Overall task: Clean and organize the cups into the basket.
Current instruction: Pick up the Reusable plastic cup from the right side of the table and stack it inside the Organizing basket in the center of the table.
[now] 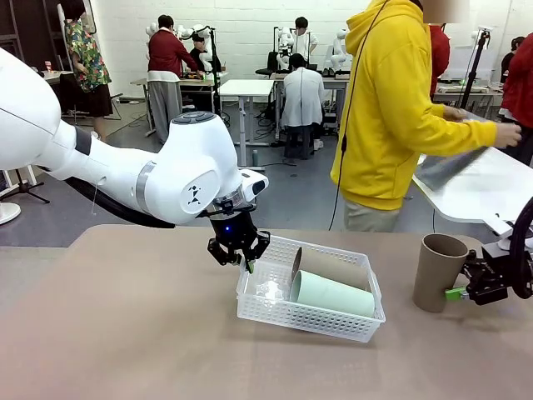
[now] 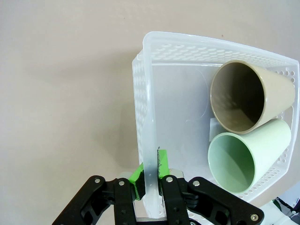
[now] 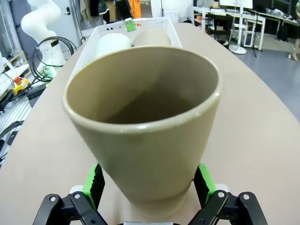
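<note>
Tabletop: left gripper clamps basket rim; right gripper open, straddling upright brown cup.

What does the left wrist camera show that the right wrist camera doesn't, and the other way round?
Left wrist, not right wrist: the open mouths of the brown cup and the mint cup lying inside the basket, seen from above.
Right wrist, not left wrist: an upright brown cup close up, flanked by the right gripper with its fingers open, and the room behind.
Both: the basket, the two cups lying in it, the left gripper clamped on its wall, and the table.
</note>
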You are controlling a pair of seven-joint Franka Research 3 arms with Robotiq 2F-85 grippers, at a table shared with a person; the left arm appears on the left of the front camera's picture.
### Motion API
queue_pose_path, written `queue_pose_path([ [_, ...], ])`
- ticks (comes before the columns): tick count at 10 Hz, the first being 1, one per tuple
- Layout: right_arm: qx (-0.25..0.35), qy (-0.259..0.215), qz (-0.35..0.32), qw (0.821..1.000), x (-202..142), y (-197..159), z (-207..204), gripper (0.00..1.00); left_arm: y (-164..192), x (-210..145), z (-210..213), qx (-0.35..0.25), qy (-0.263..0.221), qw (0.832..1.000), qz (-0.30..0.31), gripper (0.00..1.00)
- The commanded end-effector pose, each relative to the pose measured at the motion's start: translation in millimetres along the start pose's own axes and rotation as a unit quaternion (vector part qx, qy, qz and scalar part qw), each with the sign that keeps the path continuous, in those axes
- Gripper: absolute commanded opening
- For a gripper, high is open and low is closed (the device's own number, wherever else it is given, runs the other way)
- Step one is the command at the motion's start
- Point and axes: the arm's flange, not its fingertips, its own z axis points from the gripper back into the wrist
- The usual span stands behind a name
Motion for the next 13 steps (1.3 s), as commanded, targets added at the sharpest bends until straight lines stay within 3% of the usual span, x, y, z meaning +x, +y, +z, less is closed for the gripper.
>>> queue_pose_path([
  [1,-0.003,0.001,0.001,1.0,1.8,-10.8,-12.7,1.0,-1.2,-0.1,0.8,-0.001,-0.001,1.0,-0.003,0.0],
  [2,0.0,0.002,0.003,1.0,2.2,-12.1,-18.2,1.0,-1.2,-0.1,0.8,-0.001,-0.001,1.0,-0.003,0.0],
  [5,0.007,0.01,0.011,1.0,3.7,-10.2,-20.2,0.12,-1.2,-0.1,0.8,-0.001,-0.001,1.0,-0.003,0.0],
  [6,-0.001,0.024,0.02,1.0,6.3,-6.9,-18.7,0.0,-1.2,-0.1,0.8,-0.001,-0.001,1.0,-0.003,0.0],
  [8,0.0,0.039,0.048,0.998,35.6,14.0,-15.0,0.0,-1.2,-0.1,0.8,-0.001,-0.001,1.0,-0.003,0.0],
  [10,0.083,0.068,0.007,0.994,132.5,67.5,-9.2,0.0,-1.2,-0.1,0.8,-0.001,-0.001,1.0,-0.003,0.0],
  [11,0.082,0.087,0.013,0.993,189.6,93.9,1.4,0.0,-1.2,-0.1,0.8,-0.001,-0.001,1.0,-0.003,0.0],
  [13,0.067,0.106,0.017,0.992,249.6,121.3,13.8,0.0,-1.2,-0.1,0.8,-0.001,-0.001,1.0,-0.003,0.0],
])
